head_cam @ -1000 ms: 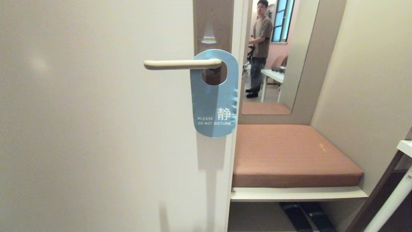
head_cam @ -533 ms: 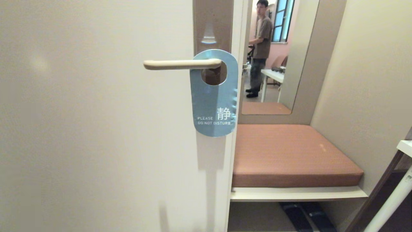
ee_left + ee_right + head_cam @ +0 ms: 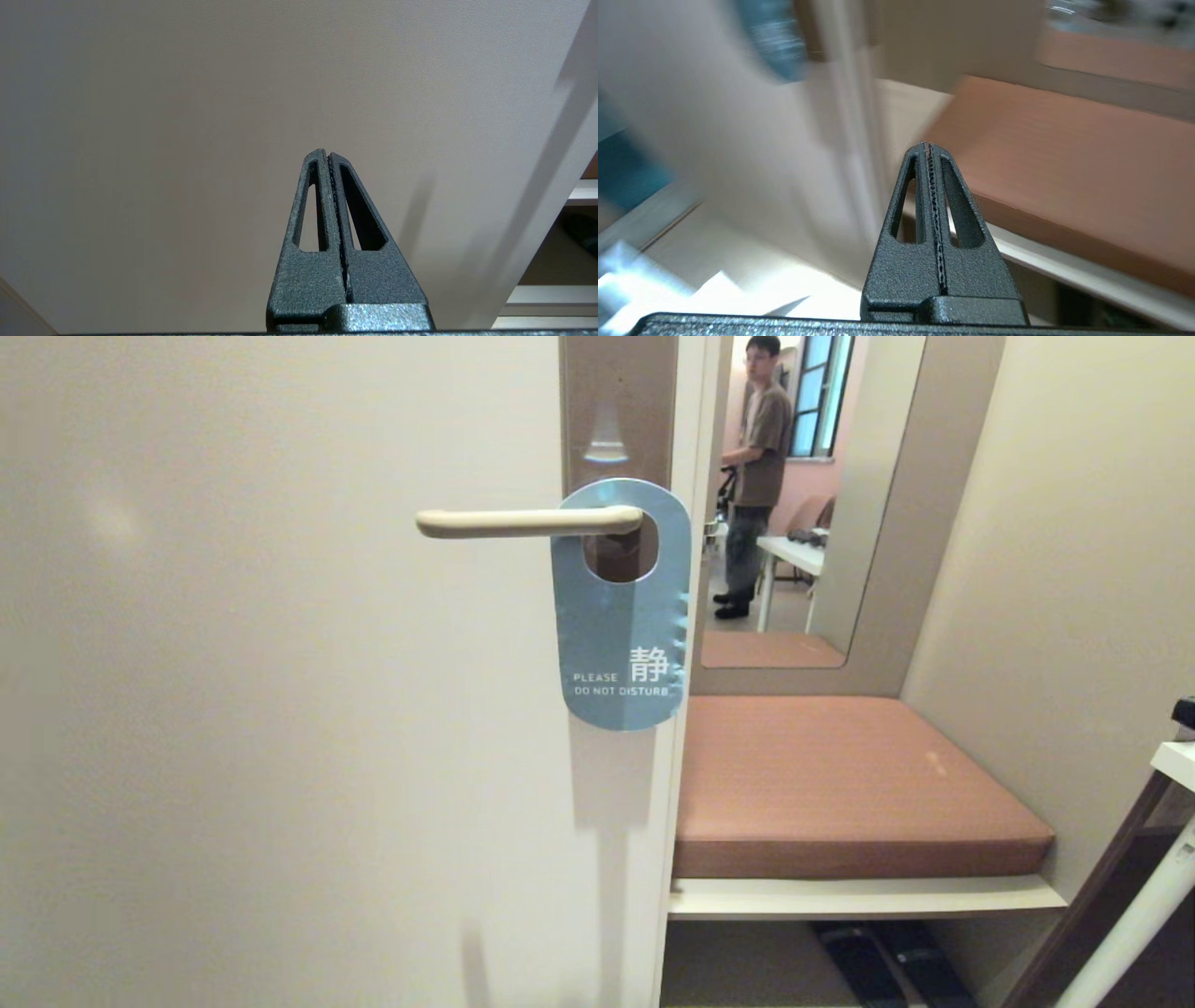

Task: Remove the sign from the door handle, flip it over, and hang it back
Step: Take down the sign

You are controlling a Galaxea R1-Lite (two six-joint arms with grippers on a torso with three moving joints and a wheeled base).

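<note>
The sign point(image 3: 616, 635) hangs by its oval hole on the door handle point(image 3: 523, 523), slate-blue face out, reading "PLEASE DO NOT DISTURB". The cream lever sticks out to the left from a tall brownish-grey backplate point(image 3: 616, 401) near the door's edge. My right gripper point(image 3: 928, 145) is shut and empty, low by the door edge; its view shows the sign point(image 3: 773, 37) as a blue blur well above and ahead. My left gripper point(image 3: 327, 153) is shut with nothing in it, parked facing the plain door panel. Neither gripper's fingers show in the head view.
Right of the door edge is a bench with a brown cushion point(image 3: 840, 784) on a white shelf point(image 3: 868, 896). A wall mirror point(image 3: 794, 504) above it reflects a standing person. A beige wall closes the right side. A white table leg point(image 3: 1134, 919) crosses the lower right corner.
A dark part of my right arm has come into the head view at the right edge. The sign and handle have stayed in place.
</note>
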